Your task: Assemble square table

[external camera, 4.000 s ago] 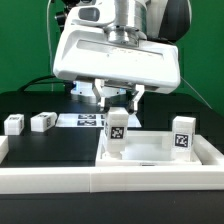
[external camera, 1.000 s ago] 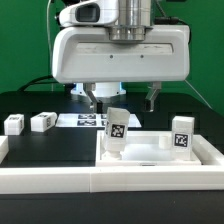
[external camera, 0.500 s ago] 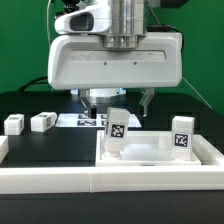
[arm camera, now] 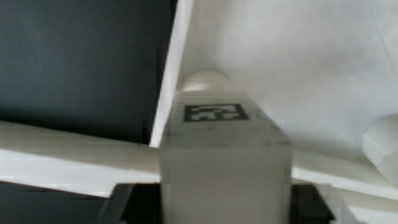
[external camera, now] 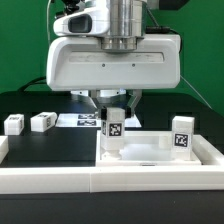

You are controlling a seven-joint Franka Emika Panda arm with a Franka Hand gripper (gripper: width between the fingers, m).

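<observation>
Hand (external camera: 116,106) is seen closed on the top of the upright leg (external camera: 115,135), which is stood at the tabletop's (external camera: 150,152) corner on the exterior view's left, and is best kept vertical while the leg is screwed down gently.

The arm (external camera: 120,14) above the pincer (external camera: 115,103) is cut off by the exterior view's top edge. Where the pincer clamps the upright leg (external camera: 115,132), the contact itself is hidden behind the leg's top corners. Behind the pincer, the marker board (external camera: 86,119) shows only as a strip, and its tags are too small to read. In the wrist view the leg under the pincer is blurred and cut off at the picture's edge. A rounded white shape (arm camera: 377,150) beside it cannot be identified.
</observation>
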